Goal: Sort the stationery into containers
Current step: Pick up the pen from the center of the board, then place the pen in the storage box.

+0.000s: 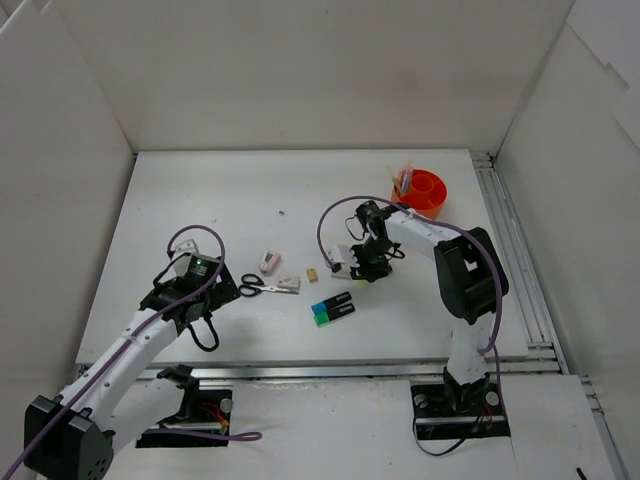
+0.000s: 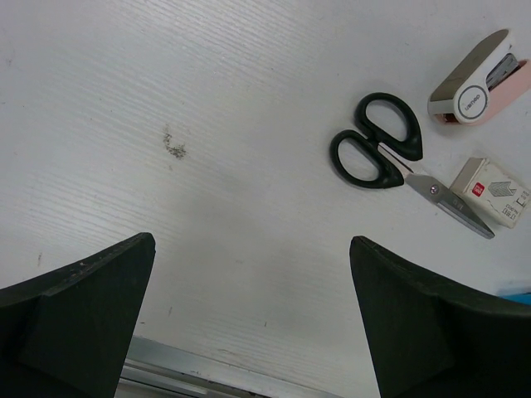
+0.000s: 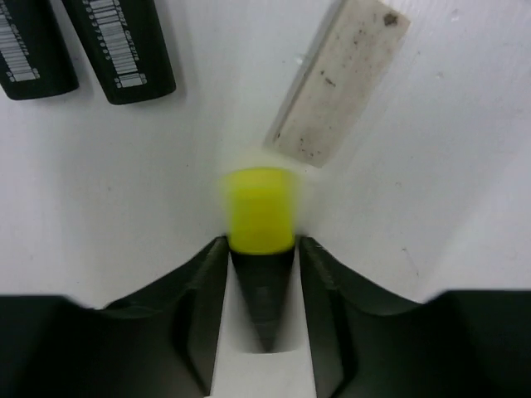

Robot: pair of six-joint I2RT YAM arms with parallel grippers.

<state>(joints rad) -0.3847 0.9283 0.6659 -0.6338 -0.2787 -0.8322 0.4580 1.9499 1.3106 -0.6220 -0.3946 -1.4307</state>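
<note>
1. While the top view is coarse, it gives the layout. The right gripper (image 1: 362, 264) sits low over the desk (image 1: 200, 200). The orange cup (image 1: 426, 192) (pens standing in it) is well apart at the far right. The left gripper (image 1: 222, 291) is just beside the black-handled scissors (image 1: 262, 287). A blue-ended highlighter (image 1: 331, 302) and a green-ended highlighter (image 1: 335, 316) lie side by side nearer the bases.
2. From the left wrist, the left gripper (image 2: 250, 245) has its fingers wide apart and holds nothing. The scissors (image 2: 377, 153), a pink stapler (image 2: 481, 79) and a staple box (image 2: 498, 192) lie ahead to one side.
3. From the right wrist, the right gripper (image 3: 261, 249) looks clamped on the yellow-capped highlighter (image 3: 259, 207), whose blurred cap juts past the fingertips. A beige eraser (image 3: 340, 79) lies just beyond it. The step in hand is, I judge, picking up this highlighter. The next move calls for lifting clear of the eraser, carrying across to the cup, and releasing above its rim without tipping it.
</note>
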